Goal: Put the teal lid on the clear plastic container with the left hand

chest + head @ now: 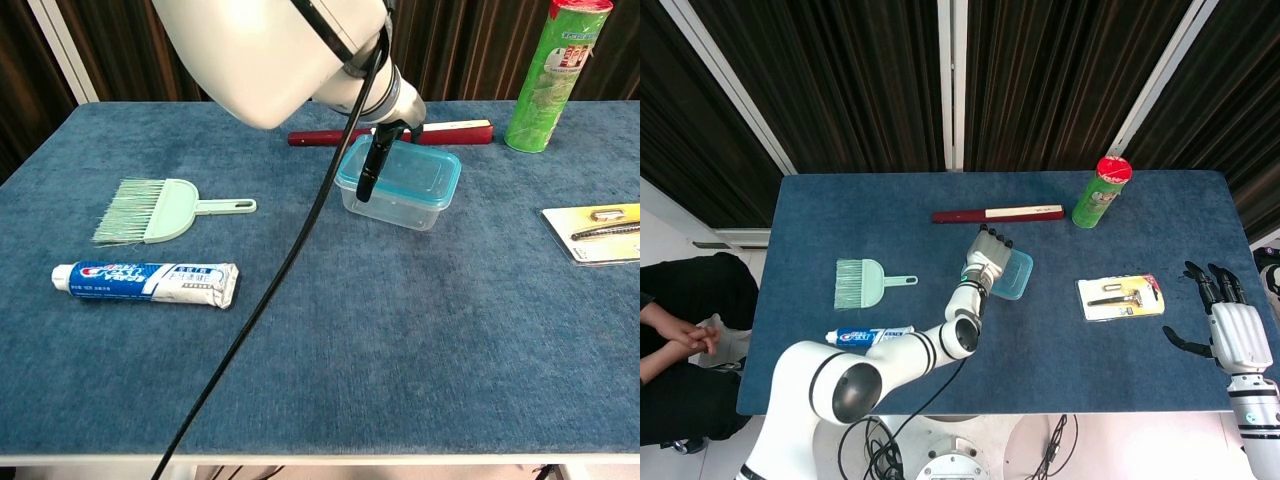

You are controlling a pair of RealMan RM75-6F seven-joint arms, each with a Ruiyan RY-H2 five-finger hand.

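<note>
The teal lid (1016,272) (418,172) lies on top of the clear plastic container (402,209) near the middle of the blue table (820,220). My left hand (986,258) (388,105) rests over the lid's left part. One dark finger (369,172) hangs down over the container's near-left rim, and other fingers reach over the back edge, so the hand straddles the lid. At the table's right edge my right hand (1223,318) lies with fingers apart and holds nothing; the chest view does not show it.
A green can (1100,192) (545,70) stands at the back right. A red and cream stick (997,214) (455,130) lies behind the container. A razor pack (1121,297) (600,228) lies to the right. A mint dustpan brush (865,282) (160,210) and toothpaste (870,335) (145,280) lie to the left.
</note>
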